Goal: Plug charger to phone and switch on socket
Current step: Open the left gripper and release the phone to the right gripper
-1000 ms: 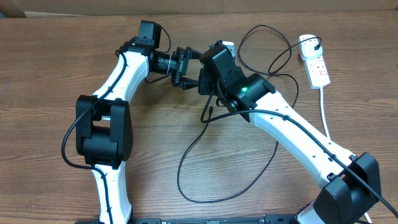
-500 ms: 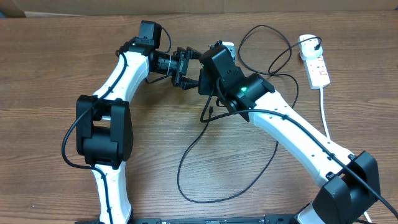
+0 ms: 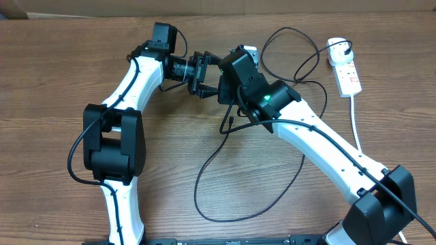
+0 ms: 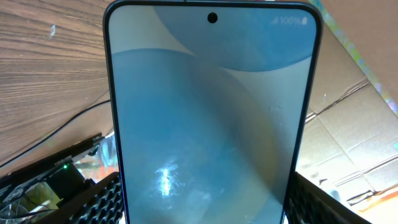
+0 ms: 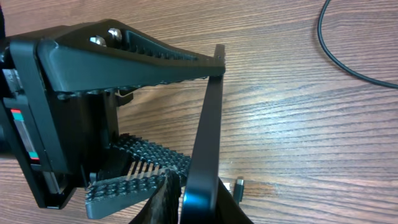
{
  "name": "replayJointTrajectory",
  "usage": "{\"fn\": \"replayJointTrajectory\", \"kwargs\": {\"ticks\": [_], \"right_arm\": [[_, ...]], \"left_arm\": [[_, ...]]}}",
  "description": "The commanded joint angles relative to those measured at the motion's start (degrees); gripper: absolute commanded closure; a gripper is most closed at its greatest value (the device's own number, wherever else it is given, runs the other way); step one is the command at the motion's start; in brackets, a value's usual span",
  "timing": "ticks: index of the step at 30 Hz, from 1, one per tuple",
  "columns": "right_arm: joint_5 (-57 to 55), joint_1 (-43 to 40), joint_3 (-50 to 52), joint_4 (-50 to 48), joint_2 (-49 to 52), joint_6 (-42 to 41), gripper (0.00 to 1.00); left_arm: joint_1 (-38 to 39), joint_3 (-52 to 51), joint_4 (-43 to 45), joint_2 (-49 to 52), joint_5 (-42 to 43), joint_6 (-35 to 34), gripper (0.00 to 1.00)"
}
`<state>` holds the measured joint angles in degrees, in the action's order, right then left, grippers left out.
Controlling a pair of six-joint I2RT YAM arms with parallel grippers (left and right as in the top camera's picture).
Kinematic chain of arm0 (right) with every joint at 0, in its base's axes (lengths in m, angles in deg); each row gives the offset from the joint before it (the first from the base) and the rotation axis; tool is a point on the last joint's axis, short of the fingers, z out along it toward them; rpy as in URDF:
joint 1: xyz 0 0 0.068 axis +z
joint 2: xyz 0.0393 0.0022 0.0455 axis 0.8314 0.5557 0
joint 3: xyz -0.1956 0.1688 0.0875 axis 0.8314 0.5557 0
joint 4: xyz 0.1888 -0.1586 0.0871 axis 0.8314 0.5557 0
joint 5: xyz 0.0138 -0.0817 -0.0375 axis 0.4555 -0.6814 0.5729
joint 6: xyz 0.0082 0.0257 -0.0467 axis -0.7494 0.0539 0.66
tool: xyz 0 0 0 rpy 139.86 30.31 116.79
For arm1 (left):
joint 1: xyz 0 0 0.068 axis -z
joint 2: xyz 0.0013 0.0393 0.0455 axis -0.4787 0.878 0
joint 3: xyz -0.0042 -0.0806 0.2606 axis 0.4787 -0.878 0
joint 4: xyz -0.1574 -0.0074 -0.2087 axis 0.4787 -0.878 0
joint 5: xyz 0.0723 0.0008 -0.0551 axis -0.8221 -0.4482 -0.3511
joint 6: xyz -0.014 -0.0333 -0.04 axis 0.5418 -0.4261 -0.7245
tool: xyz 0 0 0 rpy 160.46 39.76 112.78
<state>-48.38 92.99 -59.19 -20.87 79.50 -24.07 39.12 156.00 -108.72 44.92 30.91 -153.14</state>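
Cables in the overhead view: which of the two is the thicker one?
The white cord leaving the socket at the right; the charger is a thin black cable lying in loops.

L arm point(image 3: 133, 78): white rounded shell links and big black joint housings, incl. a boxy block point(image 3: 114, 146) mid-arm. A thin black cable point(image 3: 70, 160) loops out beside that block.

R arm point(image 3: 327, 146): same build. White links w/ a black cable along the top, black joint block point(image 3: 381, 204) nr the base, black wrist housing w/ a small green LED point(image 3: 267, 99) lit.

L hand point(image 3: 210, 76): all black. R wrist view shows a boxy body w/ 2 silver screw heads point(image 5: 104, 36) up top, a red mark point(image 5: 17, 116) on the side, and fingers point(image 5: 140, 158) w/ ribbed, toothed pads. L wrist view shows the same ribbed black fingers in both lower corners.
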Motion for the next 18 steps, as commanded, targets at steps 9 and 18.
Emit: {"fn": "replayJointTrajectory", "kwargs": {"ticks": [9,18], "right_arm": [[0.24,-0.07,-0.72,0.42,0.26,-0.2,0.88],[0.26,-0.07,-0.72,0.74,0.26,-0.2,0.92]], "left_arm": [[0.94,1.84,0.24,0.17,1.55,3.13,0.29],[0.92,1.84,0.28,0.17,1.11,5.49,0.27]]}}
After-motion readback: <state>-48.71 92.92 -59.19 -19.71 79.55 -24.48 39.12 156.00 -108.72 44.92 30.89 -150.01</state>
